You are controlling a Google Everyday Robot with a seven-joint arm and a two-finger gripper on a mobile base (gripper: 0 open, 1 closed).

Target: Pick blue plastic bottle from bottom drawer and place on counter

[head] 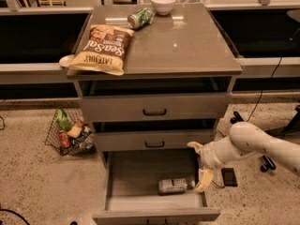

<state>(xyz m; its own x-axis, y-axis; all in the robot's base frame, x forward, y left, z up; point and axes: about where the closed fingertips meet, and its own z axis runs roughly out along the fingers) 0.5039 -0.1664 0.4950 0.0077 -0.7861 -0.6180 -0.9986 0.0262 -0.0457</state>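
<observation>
The blue plastic bottle [172, 185] lies on its side near the front right of the open bottom drawer [140, 172], its white cap pointing right. My gripper [200, 164] hangs at the drawer's right edge, just right of and slightly above the bottle. It is open and empty, with one pale finger [194, 146] up by the middle drawer front and the other finger [204, 180] down beside the bottle's cap. The counter [187, 46] is the glossy grey-brown top of the cabinet.
On the counter lie a chip bag [102, 48] at the left, a green can [140, 18] on its side and a white bowl [162, 3] at the back. A wire basket of items [70, 131] stands on the floor to the left. The two upper drawers are shut.
</observation>
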